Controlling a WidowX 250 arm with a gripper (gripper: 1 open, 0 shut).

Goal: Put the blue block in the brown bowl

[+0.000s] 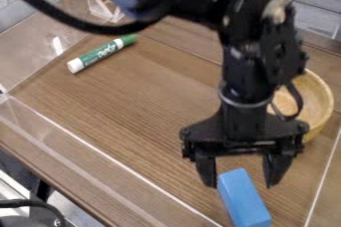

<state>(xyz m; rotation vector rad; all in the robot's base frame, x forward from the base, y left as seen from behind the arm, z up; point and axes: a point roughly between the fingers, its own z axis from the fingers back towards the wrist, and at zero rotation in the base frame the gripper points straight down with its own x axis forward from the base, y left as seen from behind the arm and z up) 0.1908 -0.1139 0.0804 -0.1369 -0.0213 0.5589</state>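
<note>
Nearest the camera, the blue block [244, 198] is seen lying flat on the wooden bench [127, 107], close to the front edge and toward the right. Directly over its far end, the end effector [245, 169] is pointed straight down with its two black fingers [206, 168] spread wide, one on each side of the block; nothing is held, and contact with the block cannot be told. Behind the black arm, the brown bowl [320, 102] is largely hidden, only its right rim showing near the right edge. Farther back on the left, a green-and-white marker [102, 53] is laid at a slant, well apart from the block. Clear acrylic walls [54, 27] are set around the bench.
</note>
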